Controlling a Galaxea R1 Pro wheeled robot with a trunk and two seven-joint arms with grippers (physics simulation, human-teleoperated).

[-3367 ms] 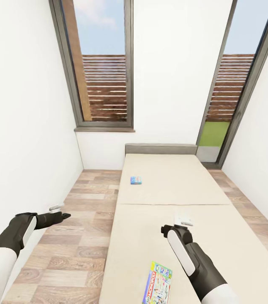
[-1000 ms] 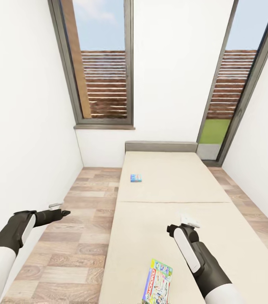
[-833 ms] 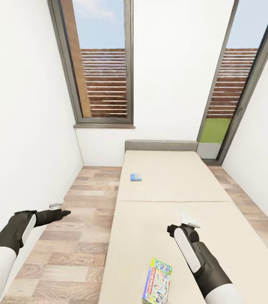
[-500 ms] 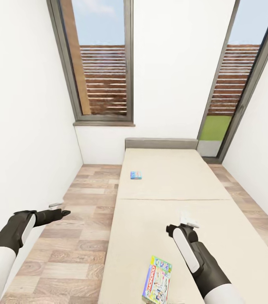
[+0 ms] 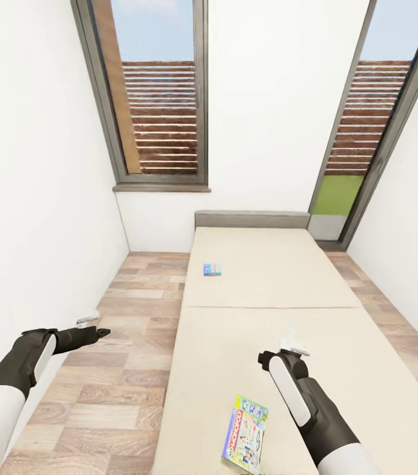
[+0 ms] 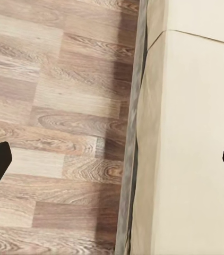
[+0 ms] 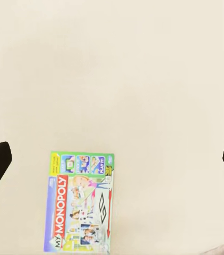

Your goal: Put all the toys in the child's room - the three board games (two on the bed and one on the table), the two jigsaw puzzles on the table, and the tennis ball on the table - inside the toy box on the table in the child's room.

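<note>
Two board games lie on the bed (image 5: 341, 369). The small blue one (image 5: 212, 269) is on the far mattress half near its left edge. The large pale-green one (image 5: 246, 433) with a red title band lies flat on the near half, and it also appears in the right wrist view (image 7: 81, 203). My right gripper (image 5: 295, 344) hangs open above the mattress, up and to the right of that box, holding nothing (image 7: 112, 164). My left gripper (image 5: 97, 328) is open over the wood floor beside the bed frame (image 6: 112, 164). The table, toy box, jigsaw puzzles and tennis ball are out of view.
A grey headboard (image 5: 252, 219) closes the bed's far end under a white wall. Tall dark-framed windows (image 5: 159, 119) stand at the far left and right. A strip of plank floor (image 5: 130, 343) runs between the left wall and the bed. Another strip runs along the right.
The whole picture has drifted a little upward, so the camera has moved. The board games lie where they were on the bed, and both arms keep nearly the same pose.
</note>
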